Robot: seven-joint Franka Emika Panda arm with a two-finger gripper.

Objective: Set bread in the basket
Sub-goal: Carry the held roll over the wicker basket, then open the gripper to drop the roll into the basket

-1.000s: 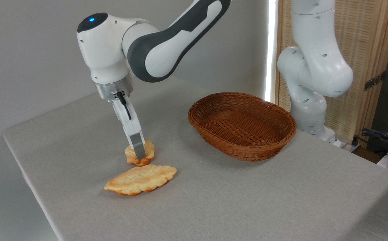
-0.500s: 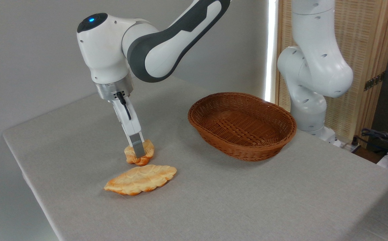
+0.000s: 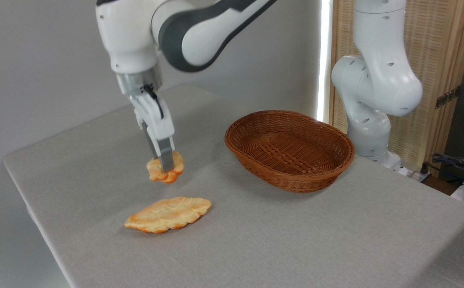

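The bread, a small lumpy orange bun, hangs in the air left of the middle. The brown woven basket sits empty on the bench, right of it.

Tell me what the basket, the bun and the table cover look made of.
Basket: woven wicker or rattan, glossy brown; the plaited strands show. Bun, held in the gripper: golden-orange with a pale lumpy top and a smooth, slightly waxy sheen, so possibly a foam or plastic replica rather than real bread; I cannot tell. Table cover: matte grey cloth, by its fine weave.
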